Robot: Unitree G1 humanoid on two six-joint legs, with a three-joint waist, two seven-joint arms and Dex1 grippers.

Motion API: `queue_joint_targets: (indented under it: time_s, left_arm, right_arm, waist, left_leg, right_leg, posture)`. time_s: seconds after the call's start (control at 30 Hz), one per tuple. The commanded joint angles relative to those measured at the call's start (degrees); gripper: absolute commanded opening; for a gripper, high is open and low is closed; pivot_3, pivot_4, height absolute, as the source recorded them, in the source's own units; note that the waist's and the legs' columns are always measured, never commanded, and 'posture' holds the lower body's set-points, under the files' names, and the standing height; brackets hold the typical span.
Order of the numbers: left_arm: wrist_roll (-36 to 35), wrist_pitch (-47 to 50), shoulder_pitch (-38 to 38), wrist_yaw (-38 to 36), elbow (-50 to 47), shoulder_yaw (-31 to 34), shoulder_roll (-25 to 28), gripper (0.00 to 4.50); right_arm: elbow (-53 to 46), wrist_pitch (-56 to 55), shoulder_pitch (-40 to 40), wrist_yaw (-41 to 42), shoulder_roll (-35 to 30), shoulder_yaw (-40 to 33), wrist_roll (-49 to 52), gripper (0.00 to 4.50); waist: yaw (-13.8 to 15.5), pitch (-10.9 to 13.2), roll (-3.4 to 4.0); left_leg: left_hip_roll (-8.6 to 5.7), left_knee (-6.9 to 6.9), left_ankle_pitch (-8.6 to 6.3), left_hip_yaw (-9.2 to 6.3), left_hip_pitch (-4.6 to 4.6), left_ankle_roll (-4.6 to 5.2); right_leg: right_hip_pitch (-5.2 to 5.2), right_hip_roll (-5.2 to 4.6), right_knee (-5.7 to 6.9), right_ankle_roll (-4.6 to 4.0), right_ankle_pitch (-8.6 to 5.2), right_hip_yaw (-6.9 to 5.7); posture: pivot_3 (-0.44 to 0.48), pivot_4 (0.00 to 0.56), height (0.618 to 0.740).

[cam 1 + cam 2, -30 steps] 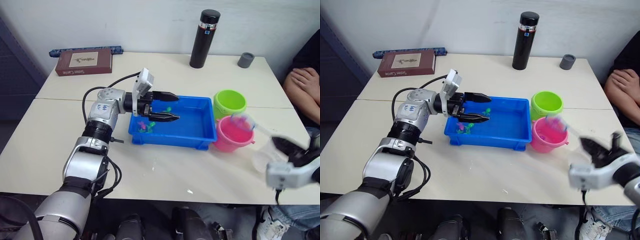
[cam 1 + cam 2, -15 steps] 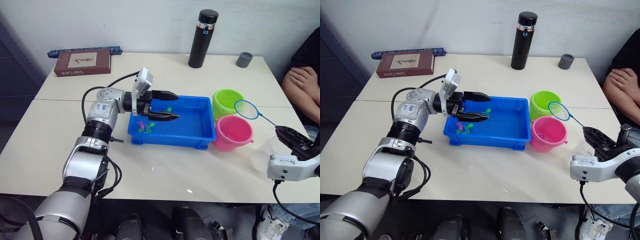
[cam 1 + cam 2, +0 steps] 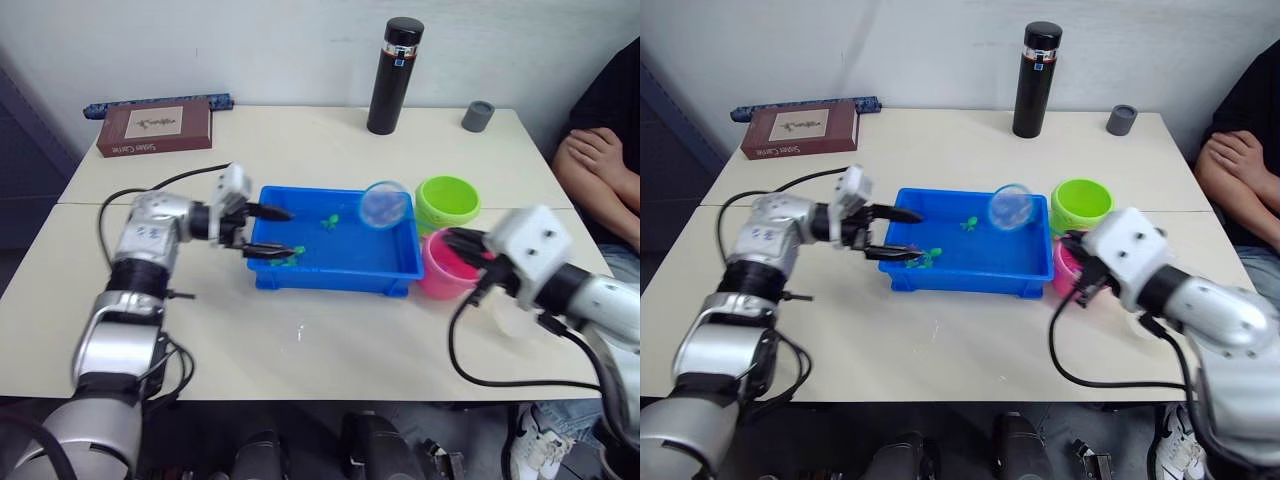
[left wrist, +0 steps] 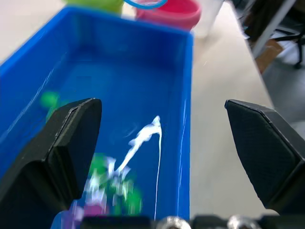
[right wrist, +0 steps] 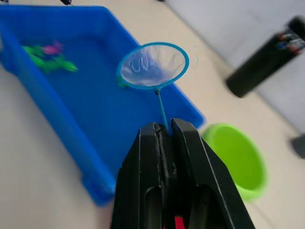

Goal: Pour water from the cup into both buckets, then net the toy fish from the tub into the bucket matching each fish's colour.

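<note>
Pale cream desk (image 3: pixel 330 350) set against a white wall; black flask (image 3: pixel 389 76) and small grey cap (image 3: pixel 478 115) at the upper right, brown book (image 3: pixel 154 128) at the upper left, a person's folded arms (image 3: pixel 590 160) at the right edge. Blue tub (image 3: pixel 330 262) at frame centre, green bucket (image 3: pixel 446 203) just right of it, pink bucket (image 3: pixel 436 268) below the green one, partly behind the right arm. Pink and green toy fish (image 5: pixel 47 56) clustered in the tub's left end. Left gripper (image 3: pixel 275 232) spread wide open over the tub's left rim, holding nothing. Right gripper (image 5: pixel 162 131) clamped tight on the net's thin handle, the net (image 3: pixel 385 204) hanging over the tub's upper right corner.
</note>
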Motion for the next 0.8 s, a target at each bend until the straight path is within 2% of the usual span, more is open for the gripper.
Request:
queue_joint_targets:
  time_s: [0.03, 0.2, 0.4, 0.8]
  left_arm:
    - [-0.62, 1.92, 2.28, 1.48, -5.98, 2.67, 4.55, 4.46]
    - [-1.95, 6.68, 9.76, 3.76, -15.80, 5.05, 9.99, 4.46]
    - [-4.08, 12.49, 15.90, 7.23, -26.26, 7.26, 11.99, 4.46]
    - [-6.24, 15.23, 18.46, 9.89, -30.15, 7.85, 13.11, 4.46]
  right_arm:
    - [5.22, 0.88, -4.77, -2.32, 1.33, 7.61, 0.49, 0.00]
    - [15.30, -1.66, -11.13, -5.33, 6.19, 16.80, -0.46, 0.00]
    - [22.41, -4.47, -14.85, -6.33, 10.14, 22.49, -0.58, 0.00]
    - [29.72, -9.21, -18.22, -6.59, 9.16, 26.78, -4.26, 0.00]
  waist:
    - [0.16, 0.00, 0.00]
    - [0.09, -0.01, -0.02]
    - [0.01, -0.01, -0.02]
    - [-0.06, -0.01, -0.02]
  left_leg:
    - [-0.01, 0.02, -0.01, -0.01, -0.03, 0.01]
    - [-0.03, 0.16, -0.03, -0.18, -0.19, 0.06]
    - [-0.02, 0.16, -0.03, -0.26, -0.23, 0.06]
    - [-0.01, 0.14, -0.03, -0.24, -0.23, 0.06]
  right_leg:
    - [0.00, -0.03, -0.01, 0.00, 0.00, -0.01]
    - [0.01, -0.15, -0.06, 0.01, 0.00, -0.20]
    - [0.01, -0.56, -0.04, 0.01, 0.00, -0.29]
    - [0.00, -0.54, -0.06, 0.01, 0.00, -0.29]
  posture:
    - [0.000, 0.150, 0.740]
    - [0.000, 0.150, 0.740]
    - [0.000, 0.150, 0.740]
    - [0.000, 0.150, 0.740]
